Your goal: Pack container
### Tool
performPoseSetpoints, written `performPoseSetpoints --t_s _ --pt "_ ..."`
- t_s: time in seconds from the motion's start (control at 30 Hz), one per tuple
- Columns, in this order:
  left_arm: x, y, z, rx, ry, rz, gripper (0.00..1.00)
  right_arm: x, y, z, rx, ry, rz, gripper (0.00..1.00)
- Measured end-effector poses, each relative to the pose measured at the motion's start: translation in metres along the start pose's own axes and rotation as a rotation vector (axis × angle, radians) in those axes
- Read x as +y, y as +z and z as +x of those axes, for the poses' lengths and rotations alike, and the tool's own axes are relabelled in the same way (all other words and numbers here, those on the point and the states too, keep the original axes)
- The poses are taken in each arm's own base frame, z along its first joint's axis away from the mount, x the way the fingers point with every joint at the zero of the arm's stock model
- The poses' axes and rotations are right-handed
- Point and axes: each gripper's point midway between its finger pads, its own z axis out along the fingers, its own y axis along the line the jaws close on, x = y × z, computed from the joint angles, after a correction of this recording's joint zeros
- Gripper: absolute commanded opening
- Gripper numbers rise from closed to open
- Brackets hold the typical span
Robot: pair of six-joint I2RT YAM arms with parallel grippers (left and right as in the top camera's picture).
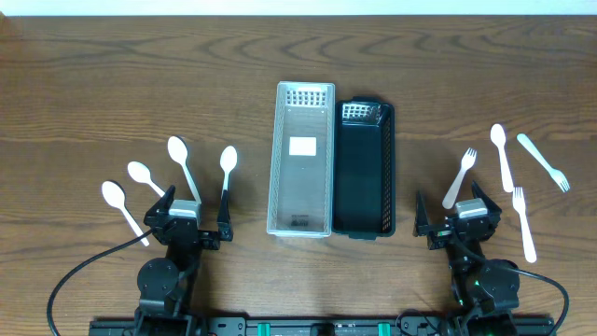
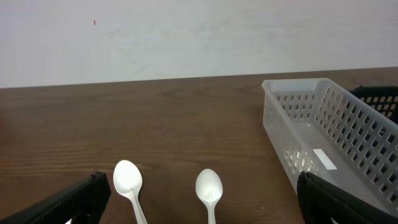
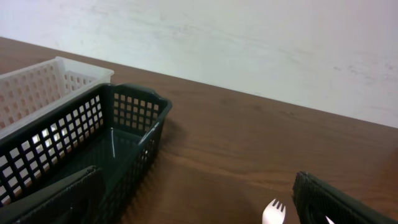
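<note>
A clear white basket (image 1: 303,201) and a black basket (image 1: 364,191) stand side by side at mid table, both empty. Several white plastic spoons (image 1: 177,149) lie to the left; several white forks (image 1: 460,177) and one spoon (image 1: 501,149) lie to the right. My left gripper (image 1: 187,224) is open and empty near the front edge, just in front of the spoons. Two spoon bowls (image 2: 127,180) (image 2: 209,186) lie between its fingers (image 2: 202,208). My right gripper (image 1: 455,222) is open and empty; a fork tip (image 3: 273,213) shows between its fingers (image 3: 199,205).
The left wrist view has the white basket (image 2: 323,137) at right, with the black one (image 2: 379,96) behind it. The right wrist view has the black basket (image 3: 93,137) at left and the white one (image 3: 37,87) beyond. A pale wall stands behind the table.
</note>
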Motion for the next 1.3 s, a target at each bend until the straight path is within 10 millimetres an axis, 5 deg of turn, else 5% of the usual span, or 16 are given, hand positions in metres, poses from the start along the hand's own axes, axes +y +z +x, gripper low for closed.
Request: performPoseSetpoints --t_s 1.07,1.3 --pt "-0.0001 0.0000 0.0000 0.000 0.000 0.000 0.98 0.0001 0.0000 -0.0001 0.000 0.001 0.000 0.99" --pt "0.0000 0.0000 0.0000 0.000 0.000 0.000 0.98 0.0073 -0.0002 -0.0016 -0.005 0.147 -0.043 0.99"
